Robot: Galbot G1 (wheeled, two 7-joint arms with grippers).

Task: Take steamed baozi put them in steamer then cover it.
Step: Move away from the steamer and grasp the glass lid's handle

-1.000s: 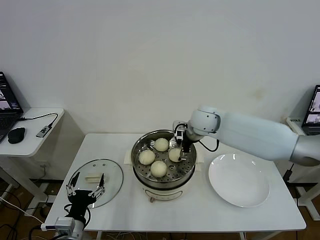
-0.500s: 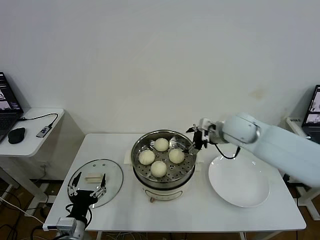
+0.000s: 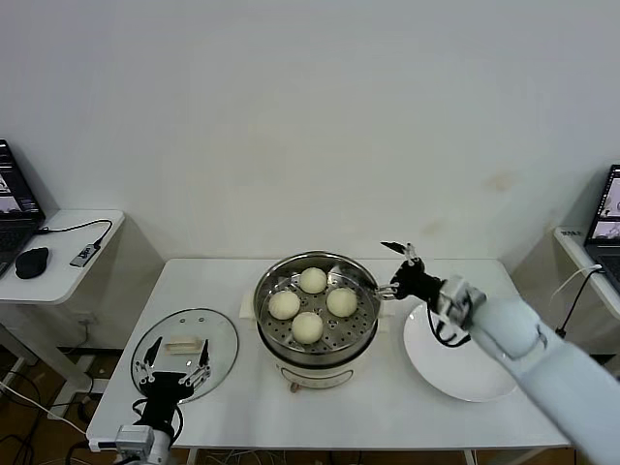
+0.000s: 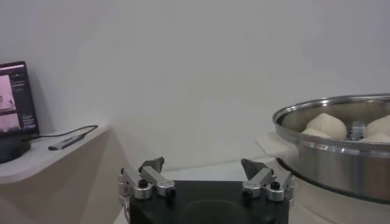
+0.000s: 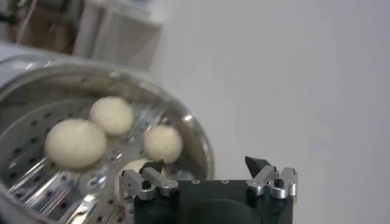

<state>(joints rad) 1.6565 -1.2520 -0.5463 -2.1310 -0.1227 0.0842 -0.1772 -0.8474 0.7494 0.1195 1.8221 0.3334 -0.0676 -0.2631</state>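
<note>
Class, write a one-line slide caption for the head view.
Four baozi sit in the uncovered steamer; the glass lid lies beside it; right gripper empty.

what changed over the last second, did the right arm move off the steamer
Yes. The right pincer, open and empty, drew back from over the steamer toward the plate. All four baozi stayed on the tray, the glass lid stayed on the table, and the left pincer stayed open by it.

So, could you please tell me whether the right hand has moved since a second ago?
Yes. The right hand, open and empty, has pulled back from over the steamer toward the robot's right, now by the white plate.
</note>
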